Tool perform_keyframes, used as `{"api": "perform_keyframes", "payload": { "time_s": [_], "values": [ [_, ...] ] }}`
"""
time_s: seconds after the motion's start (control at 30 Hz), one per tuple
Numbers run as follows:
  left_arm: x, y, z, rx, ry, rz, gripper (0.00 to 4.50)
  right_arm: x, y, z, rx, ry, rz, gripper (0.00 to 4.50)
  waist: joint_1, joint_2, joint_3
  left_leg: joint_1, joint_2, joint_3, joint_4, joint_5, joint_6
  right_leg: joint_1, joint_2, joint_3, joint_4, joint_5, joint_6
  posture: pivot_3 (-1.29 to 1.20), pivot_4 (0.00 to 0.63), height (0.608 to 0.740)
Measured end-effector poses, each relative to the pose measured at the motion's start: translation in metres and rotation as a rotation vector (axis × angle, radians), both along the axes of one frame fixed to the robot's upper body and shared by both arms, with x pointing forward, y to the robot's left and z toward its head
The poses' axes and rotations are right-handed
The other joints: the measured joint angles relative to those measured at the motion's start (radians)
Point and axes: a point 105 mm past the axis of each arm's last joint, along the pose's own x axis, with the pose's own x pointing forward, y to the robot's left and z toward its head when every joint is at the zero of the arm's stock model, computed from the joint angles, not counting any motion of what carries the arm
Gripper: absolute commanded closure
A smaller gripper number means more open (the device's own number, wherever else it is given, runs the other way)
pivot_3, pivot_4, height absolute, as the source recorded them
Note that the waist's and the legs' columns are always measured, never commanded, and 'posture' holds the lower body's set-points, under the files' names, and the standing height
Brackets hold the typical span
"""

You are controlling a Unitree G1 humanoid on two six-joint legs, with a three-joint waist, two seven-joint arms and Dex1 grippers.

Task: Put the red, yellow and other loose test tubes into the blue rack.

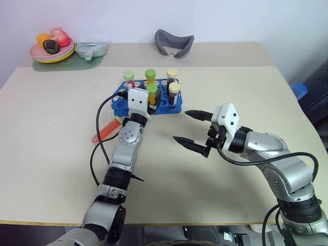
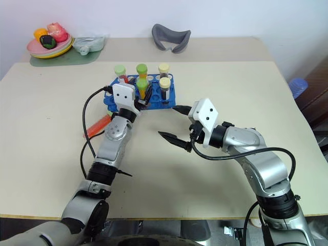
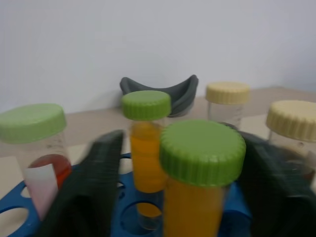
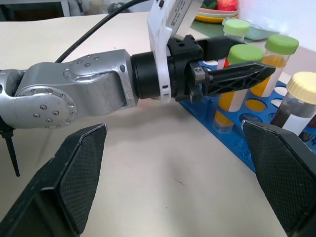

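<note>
Yellow-orange tube [image 3: 201,182] stands seated in the blue rack [image 1: 165,107], near-edge hole, left gripper [image 1: 152,100] jaws spread either side of it; best draw straight back without clipping the cap; one red tube [image 1: 106,130] lies on the surface beside the rack; right gripper [image 1: 193,128] jaws spread, empty.

The blue rack [image 1: 169,105] holds five upright capped tubes: two green-capped yellow-orange [image 1: 152,95], one pale-green-capped red [image 1: 128,78], two cream-capped dark [image 1: 174,92]. A red tube [image 1: 105,130] lies loose at the rack's 7 o'clock.
</note>
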Motion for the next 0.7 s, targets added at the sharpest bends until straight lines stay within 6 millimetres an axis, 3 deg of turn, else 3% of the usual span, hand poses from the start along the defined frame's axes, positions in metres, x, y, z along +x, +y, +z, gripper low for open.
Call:
{"api": "perform_keyframes", "payload": {
  "time_s": [0.1,0.27,0.43,0.53,0.7],
  "values": [
    [-0.006,0.008,0.019,-0.022,-0.038,0.001,0.02,0.0,0.0,0.0,0.0,-0.001,0.0,0.0,-0.001,0.0,0.0,0.0,0.0,0.0,0.0,0.0,0.0,0.0,0.0,0.0,0.0,0.0,0.0,0.0,0.15,0.74],
    [-0.03,0.042,0.07,-0.012,-0.144,0.015,0.02,0.0,-0.002,0.001,-0.01,-0.006,-0.005,0.0,-0.002,0.0,0.0,0.0,0.0,0.0,0.0,0.0,0.0,0.0,0.0,0.0,0.001,0.0,0.0,0.0,0.15,0.74],
    [-0.053,0.089,0.103,0.173,-0.033,-0.033,0.02,0.0,-0.005,0.002,-0.015,-0.015,0.004,0.0,-0.009,0.0,0.0,0.001,0.001,-0.001,-0.001,0.0,0.001,0.0,0.001,0.0,0.002,0.0,0.0,0.0,0.15,0.74],
    [-0.06,0.116,0.099,0.323,0.17,-0.019,0.02,0.004,-0.007,0.002,-0.017,-0.01,0.004,0.0,-0.006,0.0,0.0,0.002,0.001,-0.001,-0.001,-0.001,0.001,0.001,0.001,0.0,0.001,0.0,0.0,0.0,0.15,0.74],
    [-0.069,0.146,0.058,0.541,0.61,0.028,0.02,0.01,-0.007,0.004,-0.019,-0.02,0.02,0.0,-0.002,0.0,0.0,0.002,0.001,-0.001,-0.002,-0.001,0.001,0.001,0.001,0.0,0.001,-0.001,0.0,0.0,0.15,0.74]
  ]
}}
